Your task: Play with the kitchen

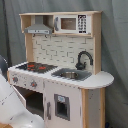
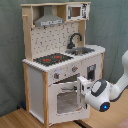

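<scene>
Nearest the second exterior view's camera, our arm (image 2: 114, 90) reaches in from the second exterior view's right, its round white wrist low in front of the kitchen (image 2: 60, 65). We cannot tell whether the jaws are apart or together, since the wrist housing hides them. Just beyond the wrist sits the oven door (image 2: 67, 100), its window facing us and a small white part at its right edge close to the wrist. We judge the coming move turns on this: the door lies straight ahead of the jaws, toward the second exterior view's left. Above it run the knobs (image 2: 74, 69), then the stovetop (image 2: 51, 59) and sink (image 2: 81, 50) with its faucet (image 2: 75, 38). Farthest up are the hood (image 2: 49, 20) and microwave (image 2: 78, 11). The kitchen stands on the wooden table (image 2: 15, 119).
</scene>
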`<state>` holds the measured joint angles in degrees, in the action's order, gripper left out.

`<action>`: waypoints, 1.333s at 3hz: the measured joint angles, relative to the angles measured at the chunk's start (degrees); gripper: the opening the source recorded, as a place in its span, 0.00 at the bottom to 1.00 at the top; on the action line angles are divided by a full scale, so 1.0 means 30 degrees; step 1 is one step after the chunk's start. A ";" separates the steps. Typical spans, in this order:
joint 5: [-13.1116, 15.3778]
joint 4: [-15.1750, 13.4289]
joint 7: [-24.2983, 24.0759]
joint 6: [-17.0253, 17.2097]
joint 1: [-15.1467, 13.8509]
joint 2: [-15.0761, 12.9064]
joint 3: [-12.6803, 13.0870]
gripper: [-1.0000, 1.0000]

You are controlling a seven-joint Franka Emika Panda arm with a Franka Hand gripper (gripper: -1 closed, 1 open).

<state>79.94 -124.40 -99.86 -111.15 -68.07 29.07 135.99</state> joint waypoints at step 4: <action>-0.4436 0.3502 0.1961 0.3489 -0.0014 0.1968 0.2055 0.00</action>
<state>66.63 -113.90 -93.98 -100.68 -68.11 34.97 142.15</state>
